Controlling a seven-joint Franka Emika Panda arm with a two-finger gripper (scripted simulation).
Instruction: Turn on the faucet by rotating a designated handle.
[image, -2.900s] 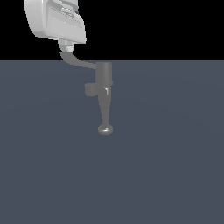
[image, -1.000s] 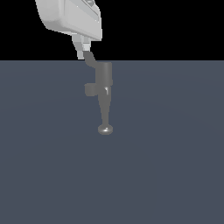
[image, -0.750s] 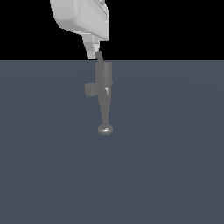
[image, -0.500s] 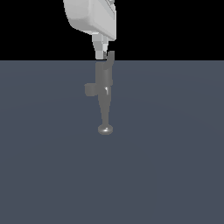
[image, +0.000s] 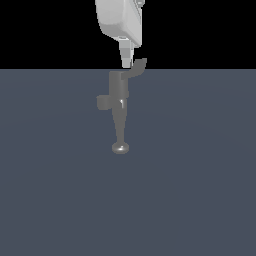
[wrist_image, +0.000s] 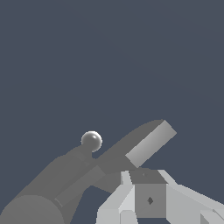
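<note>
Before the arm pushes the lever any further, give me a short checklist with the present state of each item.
1. Gripper at the handle, on the side toward the exterior view's left: ok.
2. Fingertip touching the handle: cannot tell; they look adjacent in the exterior view.
3. Jaws open or shut: cannot tell in either view.
4. Handle swung to the exterior view's right of the faucet body: ok.
5. Nothing blocking the handle's path on the grey surface: ok.
6. Spout knob clear of the gripper: ok.

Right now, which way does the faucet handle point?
Toward the exterior view's right: the handle juts rightward from the faucet top, beside the gripper.
</note>
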